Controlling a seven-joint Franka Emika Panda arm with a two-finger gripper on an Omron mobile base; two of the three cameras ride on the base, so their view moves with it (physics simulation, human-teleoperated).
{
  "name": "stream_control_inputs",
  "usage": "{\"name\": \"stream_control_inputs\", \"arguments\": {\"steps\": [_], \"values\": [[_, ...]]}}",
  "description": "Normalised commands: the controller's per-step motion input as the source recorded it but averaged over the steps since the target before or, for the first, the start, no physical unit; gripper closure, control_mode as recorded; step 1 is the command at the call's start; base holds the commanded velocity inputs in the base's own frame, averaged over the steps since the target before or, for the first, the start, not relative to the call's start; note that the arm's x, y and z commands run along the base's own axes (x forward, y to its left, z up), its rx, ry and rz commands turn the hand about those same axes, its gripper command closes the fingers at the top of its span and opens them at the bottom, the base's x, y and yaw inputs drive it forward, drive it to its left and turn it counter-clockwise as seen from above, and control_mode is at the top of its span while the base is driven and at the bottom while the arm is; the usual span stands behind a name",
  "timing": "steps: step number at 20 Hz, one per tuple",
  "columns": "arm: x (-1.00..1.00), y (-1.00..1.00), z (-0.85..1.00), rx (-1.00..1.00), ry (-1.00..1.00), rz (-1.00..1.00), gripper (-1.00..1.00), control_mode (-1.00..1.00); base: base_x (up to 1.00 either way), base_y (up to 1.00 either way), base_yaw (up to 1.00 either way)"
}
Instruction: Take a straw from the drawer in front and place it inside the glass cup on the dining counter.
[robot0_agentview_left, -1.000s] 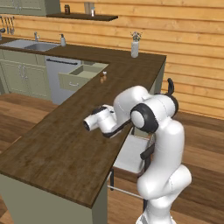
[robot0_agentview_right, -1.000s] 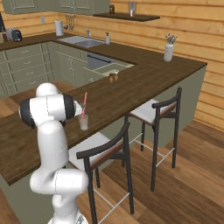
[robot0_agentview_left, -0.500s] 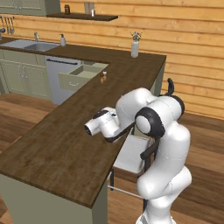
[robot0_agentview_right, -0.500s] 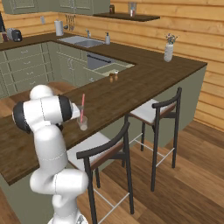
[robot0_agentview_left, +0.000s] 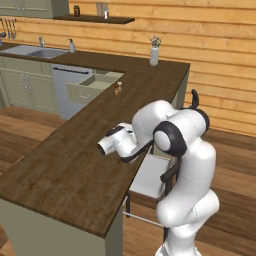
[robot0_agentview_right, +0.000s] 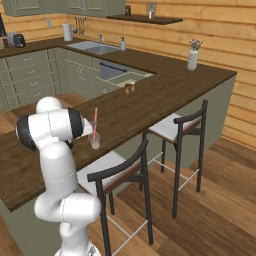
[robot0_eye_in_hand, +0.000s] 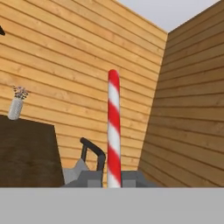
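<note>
Though elbow farther out than before, jaws slightly open around the straw, upright in the glass cup.

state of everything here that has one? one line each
straw: upright, lower end in the glass cup
glass cup: upright on the dining counter
drawer: pulled open
gripper: slightly open, straw rising between its tips in the hand view
flower vase: upright on the counter
</note>
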Motion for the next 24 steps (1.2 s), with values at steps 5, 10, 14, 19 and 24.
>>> {"name": "stream_control_inputs", "arguments": {"steps": [5, 10, 14, 19, 24], "values": [[0.29, 0.0, -0.17, 0.02, -0.06, 0.0, 1.0, -1.0, 0.0, 0.0, 0.0], [0.07, 0.0, -0.22, 0.01, -0.11, 0.0, 1.0, -1.0, 0.0, 0.0, 0.0], [0.0, 0.0, -0.2, 0.0, -0.14, 0.0, -1.0, -1.0, 0.0, 0.0, 0.0], [-0.01, 0.0, -0.1, 0.0, -0.12, 0.0, -1.0, -1.0, 0.0, 0.0, 0.0], [-0.02, 0.04, 0.0, 0.0, -0.09, 0.0, -1.0, -1.0, 0.0, 0.0, 0.0]]}}
